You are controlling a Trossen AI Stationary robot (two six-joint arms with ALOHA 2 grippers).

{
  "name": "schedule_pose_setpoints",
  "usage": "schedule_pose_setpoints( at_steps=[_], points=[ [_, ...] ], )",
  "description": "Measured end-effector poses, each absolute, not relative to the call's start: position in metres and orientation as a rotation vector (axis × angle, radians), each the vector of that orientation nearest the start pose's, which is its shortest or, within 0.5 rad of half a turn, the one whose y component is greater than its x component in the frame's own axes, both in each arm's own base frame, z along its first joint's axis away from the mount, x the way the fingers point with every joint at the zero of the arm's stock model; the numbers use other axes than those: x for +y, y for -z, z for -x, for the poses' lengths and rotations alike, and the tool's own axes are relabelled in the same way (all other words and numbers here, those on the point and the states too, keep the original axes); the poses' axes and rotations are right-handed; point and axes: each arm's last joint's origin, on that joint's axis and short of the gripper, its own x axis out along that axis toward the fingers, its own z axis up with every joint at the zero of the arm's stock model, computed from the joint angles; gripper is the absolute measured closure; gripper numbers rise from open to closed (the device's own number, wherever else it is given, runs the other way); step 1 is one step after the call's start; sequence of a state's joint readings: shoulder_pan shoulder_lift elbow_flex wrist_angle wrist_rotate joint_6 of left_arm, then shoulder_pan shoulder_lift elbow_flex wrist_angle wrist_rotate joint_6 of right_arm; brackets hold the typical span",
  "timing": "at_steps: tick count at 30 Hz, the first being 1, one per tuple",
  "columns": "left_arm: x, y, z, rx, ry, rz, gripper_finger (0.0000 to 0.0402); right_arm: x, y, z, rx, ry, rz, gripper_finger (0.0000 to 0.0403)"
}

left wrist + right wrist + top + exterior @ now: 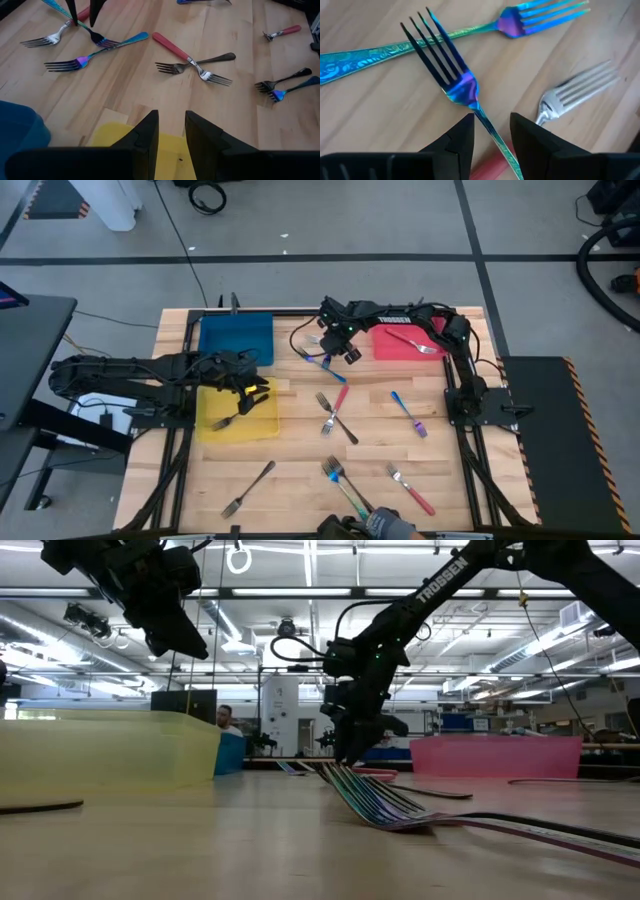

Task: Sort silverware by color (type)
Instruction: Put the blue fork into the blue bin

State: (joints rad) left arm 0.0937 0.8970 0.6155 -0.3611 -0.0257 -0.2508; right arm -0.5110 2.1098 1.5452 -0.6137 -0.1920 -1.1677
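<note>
Background person (pixel 227 718) only at table level

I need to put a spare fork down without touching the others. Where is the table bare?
Bare wood lies between the yellow tray and the crossed forks at centre, and right of the blue-handled fork. It is crowded beside the blue tray, where the right gripper hangs over a fork cluster.

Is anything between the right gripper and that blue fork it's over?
Nothing visible. The right gripper hangs open directly over the blue fork, its neck between the fingers. A silver fork lies close beside it.
</note>
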Motion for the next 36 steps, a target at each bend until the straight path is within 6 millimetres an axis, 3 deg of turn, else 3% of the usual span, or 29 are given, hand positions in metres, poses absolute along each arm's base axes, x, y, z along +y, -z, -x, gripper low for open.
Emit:
schedule_pose_setpoints(
  at_steps=[18,22,28,36],
  points=[
    [0.018,-0.242,-0.184,0.613,-0.201,0.281,0.0306,-0.213,-0.147,-0.378,1.117,-0.387,0.609,0.0272],
    [0.018,-0.242,-0.184,0.613,-0.2,0.28,0.0306,-0.213,-0.147,-0.378,1.118,-0.382,0.602,0.0296],
    [0.018,-0.242,-0.184,0.611,-0.201,0.279,0.0306,-0.214,-0.146,-0.379,1.126,-0.347,0.601,0.0382],
    [0.019,-0.242,-0.184,0.611,-0.21,0.275,0.0306,-0.217,-0.148,-0.382,1.152,-0.241,0.576,0.0377]
  ],
)
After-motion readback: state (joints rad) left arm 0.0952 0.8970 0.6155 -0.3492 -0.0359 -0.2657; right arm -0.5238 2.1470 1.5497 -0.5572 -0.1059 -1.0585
